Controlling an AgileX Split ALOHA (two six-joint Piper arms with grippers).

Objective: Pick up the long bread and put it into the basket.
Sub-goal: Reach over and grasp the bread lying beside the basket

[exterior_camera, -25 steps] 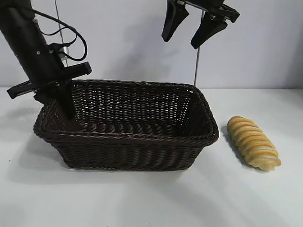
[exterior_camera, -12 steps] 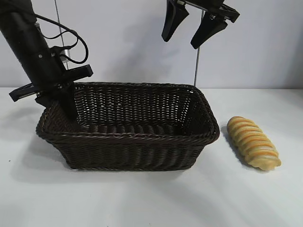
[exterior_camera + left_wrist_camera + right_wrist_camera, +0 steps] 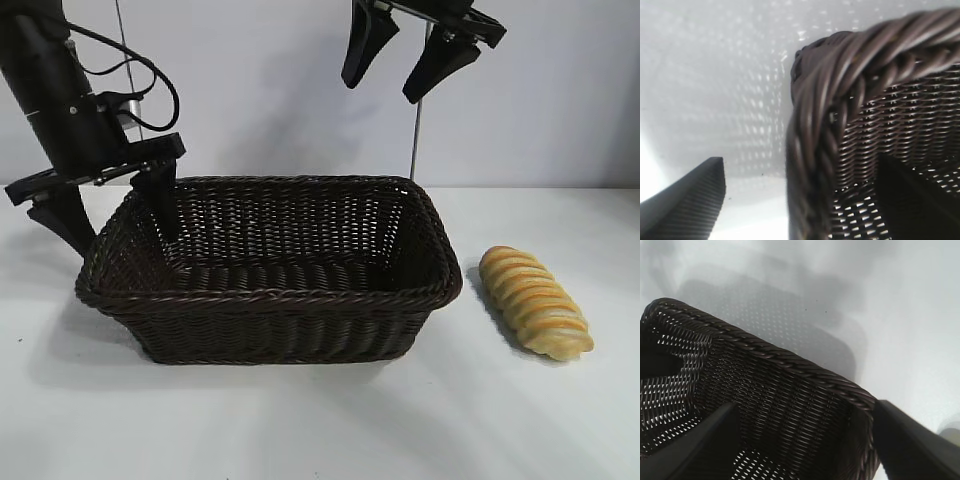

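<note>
Bread still out on the desk, basket with nothing in it.

Long bread (image 3: 535, 302) lies on the white desk (image 3: 320, 420) just beside the basket (image 3: 270, 300), at its right end. My left claw (image 3: 110, 215) straddles the left rim, fingers spread, one inside and one outside. My right claw (image 3: 400, 60) hangs high above the basket's right half, fingers apart, gripping nothing.

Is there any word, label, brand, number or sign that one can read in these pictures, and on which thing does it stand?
None: no readable text on the basket, the long bread, the table, the wall, the left gripper or the right gripper.
</note>
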